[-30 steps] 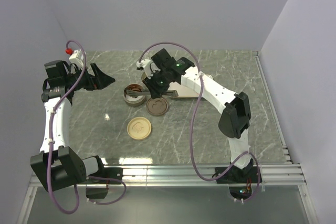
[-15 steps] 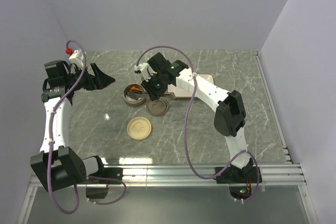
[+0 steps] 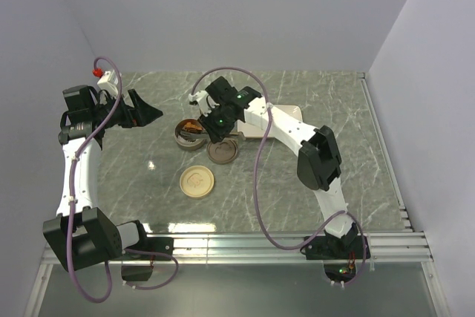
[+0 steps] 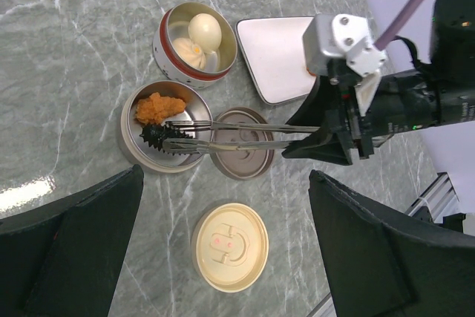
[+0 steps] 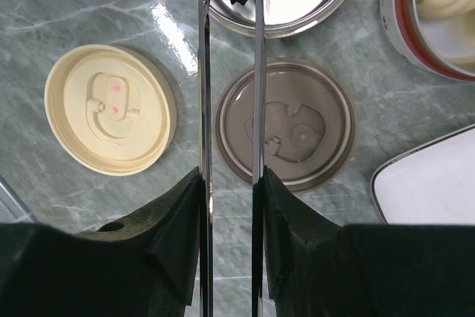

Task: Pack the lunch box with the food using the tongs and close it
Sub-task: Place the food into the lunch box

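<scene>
Left fingers [image 4: 67, 250]: spread fully wide, holding nothing, above the counter's [image 3: 148, 183] left side. Mid-counter, toward the far edge: a steel bowl [image 4: 130, 155] containing an orange piece [image 4: 158, 108] and the black lump [image 4: 157, 136]. The tongs [image 5: 257, 94] tips bracket that lump inside the bowl, and their arms pass over the brown lid [image 4: 241, 167]. Right fingers [image 5: 174, 228]: partly closed, clamped on the tongs' handle end.

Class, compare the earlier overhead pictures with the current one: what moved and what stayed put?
The right end effector, shut on the tongs, lowered toward the steel bowl; the tong tips now bracket the black lump inside it. No grip visibly changed. The left end effector stayed open and still; the cream lid and brown lid kept their places.
</scene>
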Robot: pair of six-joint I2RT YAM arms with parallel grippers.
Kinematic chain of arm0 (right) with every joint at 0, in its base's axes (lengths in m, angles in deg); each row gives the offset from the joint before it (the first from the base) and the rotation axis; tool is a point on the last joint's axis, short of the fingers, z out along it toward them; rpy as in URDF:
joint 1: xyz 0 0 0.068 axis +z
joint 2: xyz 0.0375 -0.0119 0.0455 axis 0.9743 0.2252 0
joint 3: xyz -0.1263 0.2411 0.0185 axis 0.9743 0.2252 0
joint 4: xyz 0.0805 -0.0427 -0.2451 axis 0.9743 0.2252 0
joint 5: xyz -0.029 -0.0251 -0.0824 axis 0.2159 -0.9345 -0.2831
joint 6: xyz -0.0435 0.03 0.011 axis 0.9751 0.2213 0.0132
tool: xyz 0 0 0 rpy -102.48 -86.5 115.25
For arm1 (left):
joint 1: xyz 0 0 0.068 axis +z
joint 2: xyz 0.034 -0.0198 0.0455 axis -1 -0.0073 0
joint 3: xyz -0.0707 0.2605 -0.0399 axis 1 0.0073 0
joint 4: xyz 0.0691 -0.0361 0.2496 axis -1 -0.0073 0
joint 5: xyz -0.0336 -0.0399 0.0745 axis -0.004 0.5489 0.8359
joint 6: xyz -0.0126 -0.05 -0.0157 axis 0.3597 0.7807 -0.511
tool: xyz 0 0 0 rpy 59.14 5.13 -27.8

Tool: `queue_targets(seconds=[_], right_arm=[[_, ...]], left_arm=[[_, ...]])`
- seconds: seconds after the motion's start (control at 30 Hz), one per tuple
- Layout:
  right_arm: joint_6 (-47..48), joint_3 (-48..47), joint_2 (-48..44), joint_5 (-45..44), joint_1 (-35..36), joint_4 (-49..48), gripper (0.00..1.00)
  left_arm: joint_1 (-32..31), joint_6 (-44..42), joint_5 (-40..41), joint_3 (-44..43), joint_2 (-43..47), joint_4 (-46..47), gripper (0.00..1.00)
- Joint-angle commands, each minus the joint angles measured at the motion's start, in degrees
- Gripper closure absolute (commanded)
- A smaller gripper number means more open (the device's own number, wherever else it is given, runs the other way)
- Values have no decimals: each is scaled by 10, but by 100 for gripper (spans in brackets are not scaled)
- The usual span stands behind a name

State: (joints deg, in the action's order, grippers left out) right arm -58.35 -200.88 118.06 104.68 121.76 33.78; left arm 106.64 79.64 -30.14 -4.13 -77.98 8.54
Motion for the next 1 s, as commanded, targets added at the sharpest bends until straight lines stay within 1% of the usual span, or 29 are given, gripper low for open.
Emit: queue_targets(seconds=[0.0,0.07,0.17,0.2,0.3,0.57,0.8,0.87,0.97], right_arm=[[-8,-29,-1,-6,3,-18,60],[-8,-34,2,-10,4,-15,60],[-11,-42,5,-10,3,-9,52],[-12,-42,5,-9,3,-9,48],[-15,-42,-3,-3,3,-8,45],[-24,-63,-21,-1,3,0,44],[-25,-86,-76,7,-16,10,44],[-17,-83,-89,14,-28,23,44],[3,-45,-122,24,-55,39,45]], left_arm=[[2,-7,-6,-2,-3,15,1],[2,-7,-7,-2,-3,15,1],[3,-8,-6,-2,-4,15,0],[3,-7,-5,-3,-6,15,1],[3,-6,-5,-2,-7,17,1],[3,-7,-5,-4,-8,15,1],[3,-22,-13,-17,-9,-4,1],[2,-30,-15,-23,-10,-14,1],[3,-39,-15,-27,-9,-22,1]])
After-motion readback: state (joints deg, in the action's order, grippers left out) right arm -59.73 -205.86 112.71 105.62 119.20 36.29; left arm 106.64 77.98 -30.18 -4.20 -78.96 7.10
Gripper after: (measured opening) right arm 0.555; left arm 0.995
